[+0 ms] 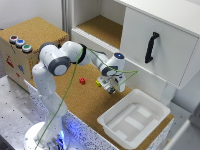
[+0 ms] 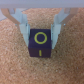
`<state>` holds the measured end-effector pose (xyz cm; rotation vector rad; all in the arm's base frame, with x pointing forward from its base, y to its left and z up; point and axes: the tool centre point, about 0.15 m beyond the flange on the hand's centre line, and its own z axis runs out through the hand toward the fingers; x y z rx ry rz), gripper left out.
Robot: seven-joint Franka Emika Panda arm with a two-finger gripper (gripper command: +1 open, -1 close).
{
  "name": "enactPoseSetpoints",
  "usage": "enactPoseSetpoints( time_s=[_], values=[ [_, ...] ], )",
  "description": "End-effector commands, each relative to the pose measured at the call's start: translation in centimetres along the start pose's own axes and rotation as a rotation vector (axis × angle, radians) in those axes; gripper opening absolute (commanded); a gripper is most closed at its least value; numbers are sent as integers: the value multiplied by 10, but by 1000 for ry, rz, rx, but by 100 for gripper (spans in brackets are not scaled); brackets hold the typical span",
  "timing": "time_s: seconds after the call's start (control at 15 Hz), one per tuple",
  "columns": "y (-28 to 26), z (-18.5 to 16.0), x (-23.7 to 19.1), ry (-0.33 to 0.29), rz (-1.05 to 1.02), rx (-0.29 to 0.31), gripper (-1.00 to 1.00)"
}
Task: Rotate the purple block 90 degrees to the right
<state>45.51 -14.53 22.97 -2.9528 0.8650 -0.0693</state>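
Observation:
In the wrist view the purple block (image 2: 40, 43), a dark cube with a yellow ring on top and a yellow bar on its front face, sits on the cork surface between my fingers. My gripper (image 2: 40, 36) is shut on it, one finger (image 2: 24, 29) pressed to each side. In the exterior view my gripper (image 1: 109, 88) is low over the cork table, just to the exterior view's right of the yellow-green cube (image 1: 98, 83). The purple block is hidden there by the gripper.
A red cube (image 1: 82, 80) lies on the cork to the exterior view's left of the yellow-green cube. A white bin (image 1: 134, 119) stands at the front right. A white cabinet with a black handle (image 1: 151, 46) rises behind. A cork box with coloured buttons (image 1: 20, 43) stands at the left.

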Motion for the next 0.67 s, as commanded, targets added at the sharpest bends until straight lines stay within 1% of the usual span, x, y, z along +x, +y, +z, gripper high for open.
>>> enactPoseSetpoints(
  time_s=[0.0, 0.07, 0.13, 0.2, 0.27, 0.33, 0.4, 0.47, 0.53, 0.6],
  values=[
    [11, 10, 2, 5, 370, -12, -100],
    [20, 13, 1, -6, 507, 17, -100],
    [27, 13, -1, -5, 614, 20, -100],
    [30, 11, 0, 10, 672, 26, -100],
    [31, 11, 2, 11, 677, 61, -100],
    [34, 6, 2, 2, 725, 97, -100],
    [36, 0, 4, 24, 758, 92, -100],
    [37, 2, 6, 8, 817, 112, -100],
    [36, 9, 9, -31, 884, 135, -100],
    [33, 16, 10, -66, 958, 179, -100]
  ],
)
